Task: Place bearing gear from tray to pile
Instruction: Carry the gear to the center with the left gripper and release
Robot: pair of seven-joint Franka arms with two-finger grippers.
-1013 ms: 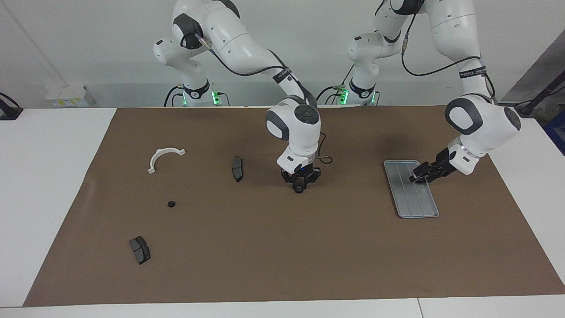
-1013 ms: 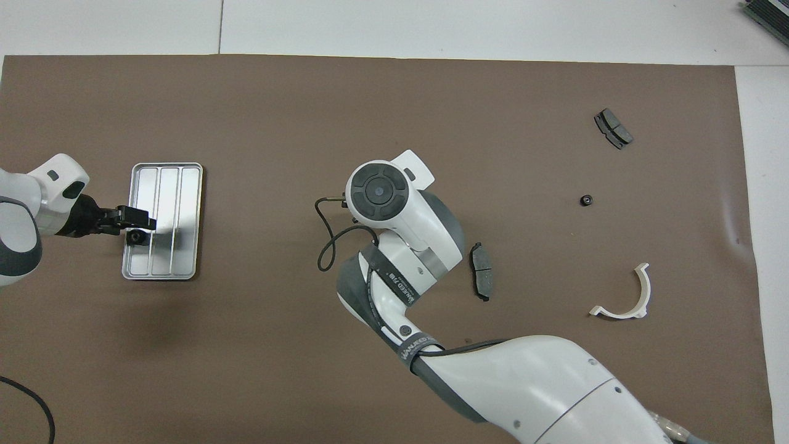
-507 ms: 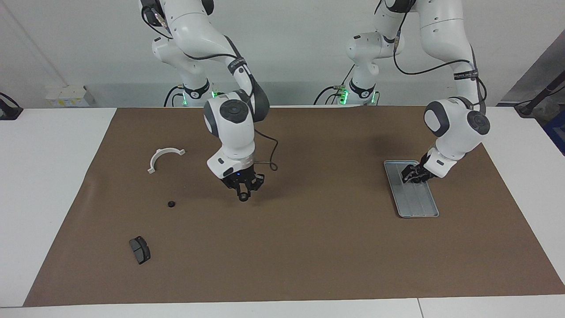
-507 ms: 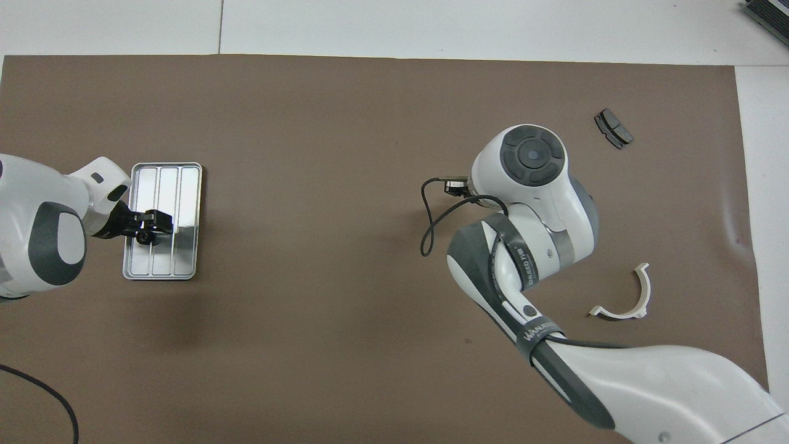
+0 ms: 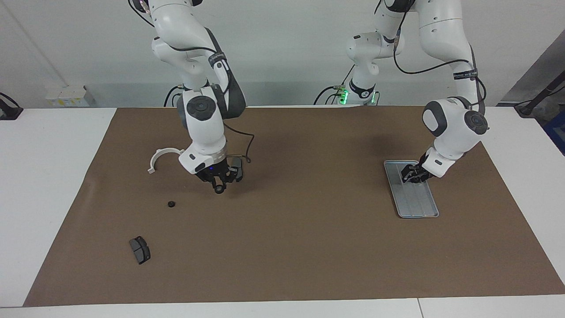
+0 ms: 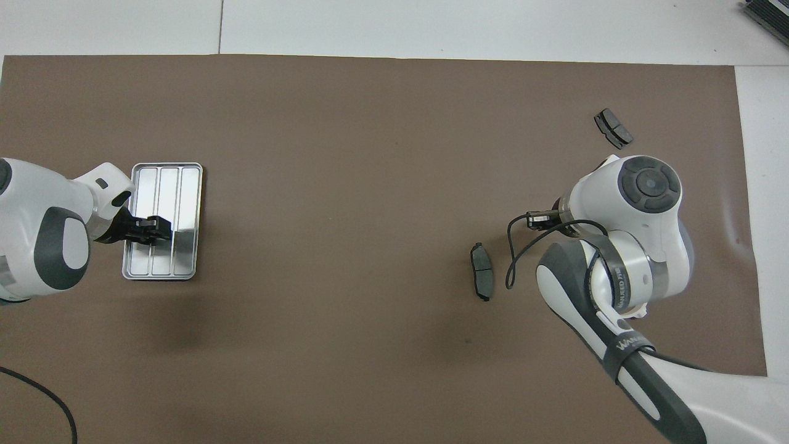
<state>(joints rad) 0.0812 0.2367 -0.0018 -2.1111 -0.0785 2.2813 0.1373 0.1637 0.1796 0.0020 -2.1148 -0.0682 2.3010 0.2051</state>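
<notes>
- Covering the white table (image 5: 53, 185), a brown mat (image 5: 309, 247) lies before a pale wall (image 5: 287, 53).
- Right gripper (image 5: 219, 187) holds a small gear (image 5: 219, 189); left gripper's (image 5: 408, 174) width unclear, at the tray (image 5: 421, 207).
- Arm band lettering (image 6: 618, 287) unreadable.

We are seeing bright, even light from above. The arms are casting soft shadows on the brown mat (image 5: 309, 247). The tray (image 6: 185, 185) is shining slightly.
</notes>
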